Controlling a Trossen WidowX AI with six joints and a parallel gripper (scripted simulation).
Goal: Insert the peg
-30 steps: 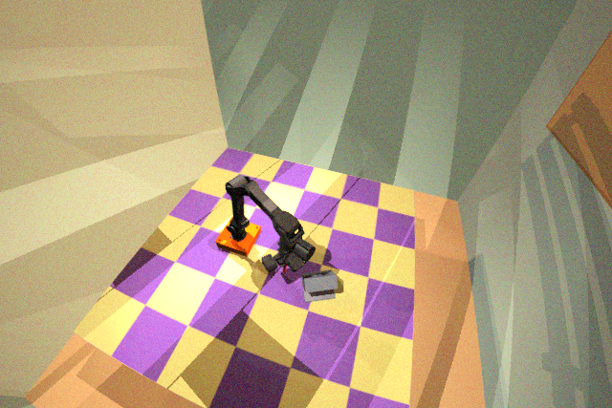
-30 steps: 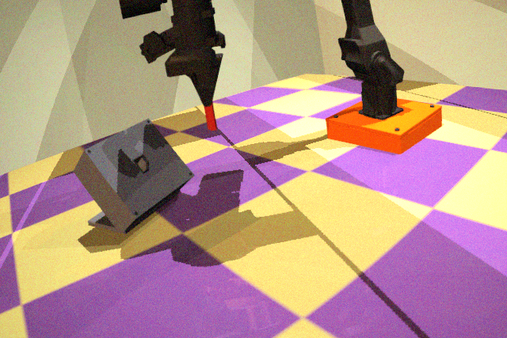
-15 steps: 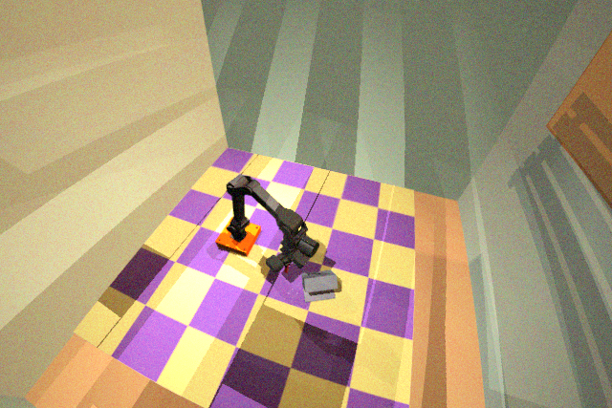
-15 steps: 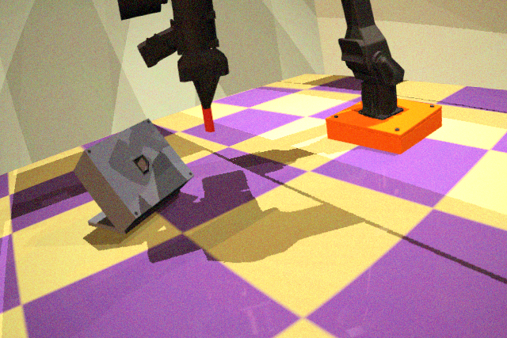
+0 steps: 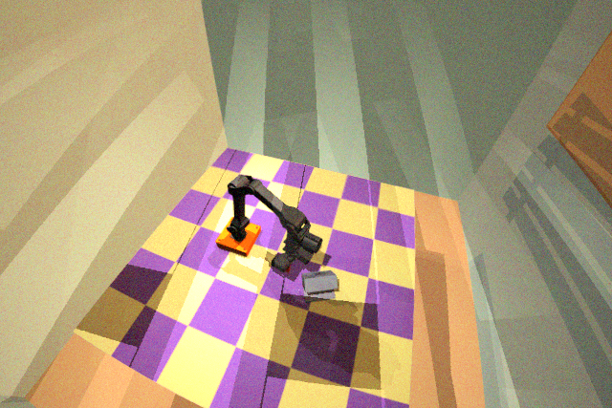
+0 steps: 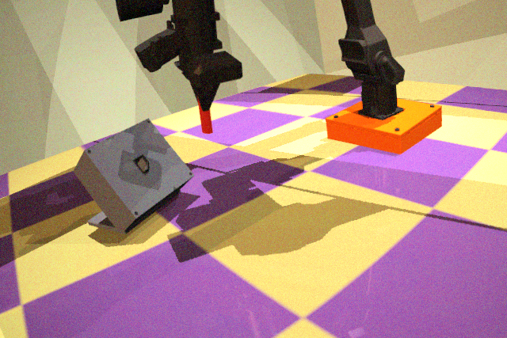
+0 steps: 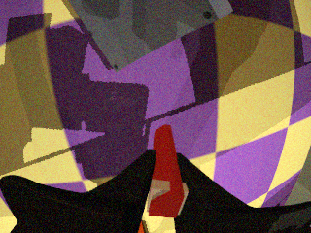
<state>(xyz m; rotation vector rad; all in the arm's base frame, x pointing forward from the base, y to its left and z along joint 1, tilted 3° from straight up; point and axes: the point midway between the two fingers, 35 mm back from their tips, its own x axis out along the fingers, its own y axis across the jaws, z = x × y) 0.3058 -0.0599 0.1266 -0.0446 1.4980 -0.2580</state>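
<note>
The red peg [image 6: 207, 122] [image 7: 166, 172] is nearly upright, with its lower end sticking out below the fingers, above the table. It has flat sides. The gripper [image 6: 205, 105] [image 7: 166, 154] is shut on the peg and points down, between the orange base and the sloped panel. The grey sloped panel [image 6: 163, 180] [image 5: 319, 284] [image 7: 151, 34] faces the arm's base side. Its small angular hole [image 6: 142, 164] is near the middle of the face, and the peg is apart from it, higher up. The hole is not in the wrist view; the exact match of shapes cannot be told.
The orange base [image 6: 364, 138] [image 5: 250, 240] carries the arm, on the other side of the gripper from the panel. The table [image 6: 303, 268] [image 5: 212, 302] has purple and yellow checks, with dark shadows around the panel. A grey foot [image 6: 102, 221] supports the panel from behind.
</note>
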